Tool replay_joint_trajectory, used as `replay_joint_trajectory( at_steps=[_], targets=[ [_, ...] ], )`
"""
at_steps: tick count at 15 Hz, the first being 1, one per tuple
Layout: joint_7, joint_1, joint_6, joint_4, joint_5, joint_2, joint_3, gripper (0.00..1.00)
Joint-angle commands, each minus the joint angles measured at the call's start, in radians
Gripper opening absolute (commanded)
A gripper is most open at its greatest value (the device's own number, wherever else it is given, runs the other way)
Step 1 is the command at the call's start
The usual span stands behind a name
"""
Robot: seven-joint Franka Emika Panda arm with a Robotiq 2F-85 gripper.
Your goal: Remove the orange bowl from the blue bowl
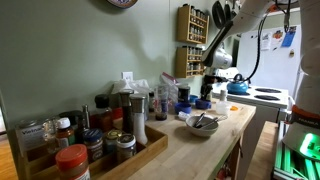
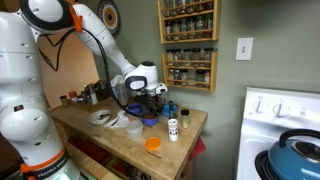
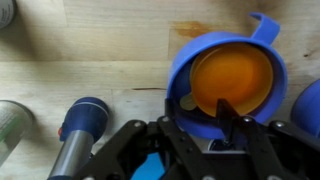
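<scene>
My gripper [image 3: 205,110] hangs directly over the blue bowl [image 3: 183,62]. The orange bowl [image 3: 235,78] sits nested inside the blue bowl and fills most of its hollow.

In the wrist view, 1 of my fingers [image 3: 229,108] dips inside the orange bowl at the side of the blue bowl nearest me. The other finger stands just outside the blue bowl's rim. The 2 fingers are apart, with the walls of both bowls between them. I cannot tell whether they press on those walls or only straddle them.

A small tab [image 3: 264,24] sticks out of the blue bowl's rim on the side away from my fingers. The blue bowl rests on the wooden tabletop [image 3: 80,55]. Just beside it, to the left in the wrist view, is a grey cylinder with a dark blue cap [image 3: 85,110]. Farther from the blue bowl that same way, a pale green jar [image 3: 10,125] is cut off by the picture edge.

In an exterior view the blue bowl [image 2: 148,121] lies right under my gripper [image 2: 150,100]. A white bowl [image 2: 103,117] stands near it on my arm's side, and a white bottle with a white top [image 2: 173,128] stands near it on the opposite side. A flat orange round thing [image 2: 152,144] lies between the blue bowl and the table's front edge. There are 2 spice racks [image 2: 190,68] on the wall behind the blue bowl. A blue kettle [image 2: 298,150] sits well apart from it on a white stove [image 2: 275,105].
</scene>
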Motion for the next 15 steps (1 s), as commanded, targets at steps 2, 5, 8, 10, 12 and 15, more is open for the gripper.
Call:
replay_joint_trajectory(
  at_steps=[2, 5, 8, 10, 12, 15],
  targets=[
    [-0.013, -0.018, -0.017, -0.045, -0.001, -0.043, 0.030, 0.45],
    [-0.011, -0.017, -0.021, -0.063, -0.015, -0.056, 0.029, 0.45],
    [-0.018, -0.013, -0.007, -0.074, -0.013, -0.059, 0.030, 0.44],
    [-0.018, -0.007, 0.000, -0.080, -0.014, -0.056, 0.032, 0.45],
    [-0.025, -0.003, 0.021, -0.084, -0.008, -0.046, 0.040, 0.44],
    [-0.024, -0.002, 0.058, -0.083, 0.004, -0.039, 0.050, 0.43]
  ],
)
